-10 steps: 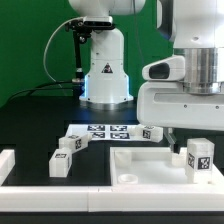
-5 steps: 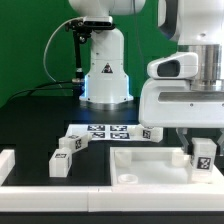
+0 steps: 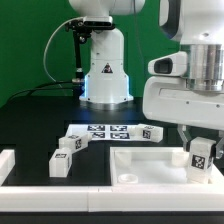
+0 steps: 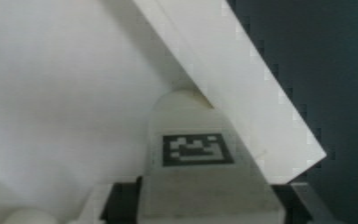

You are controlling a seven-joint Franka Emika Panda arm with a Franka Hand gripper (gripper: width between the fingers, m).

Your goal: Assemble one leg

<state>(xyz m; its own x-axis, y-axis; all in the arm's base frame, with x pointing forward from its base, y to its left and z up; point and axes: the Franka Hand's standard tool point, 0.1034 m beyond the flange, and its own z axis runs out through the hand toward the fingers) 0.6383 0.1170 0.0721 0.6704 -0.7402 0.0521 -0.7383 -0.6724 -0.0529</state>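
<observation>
1. One leg (image 3: 201,155) sits between the fingers of the gripper (image 3: 201,150), which are closed on its sides; it stands directly below the wrist, in the corner of the white panel (image 3: 150,163) at the exterior view's right.
2. Long axis: upright, tag face toward the exterior camera. The wrist view shows the leg (image 4: 197,160) flanked by both fingers (image 4: 121,200), panel beneath.
3. Contact between the leg's lower end and the panel remains.
4. Judgement: the coming move is to let go of the leg.
5. Two spare legs (image 3: 65,154) lie close together, toward the exterior view's left.
</observation>
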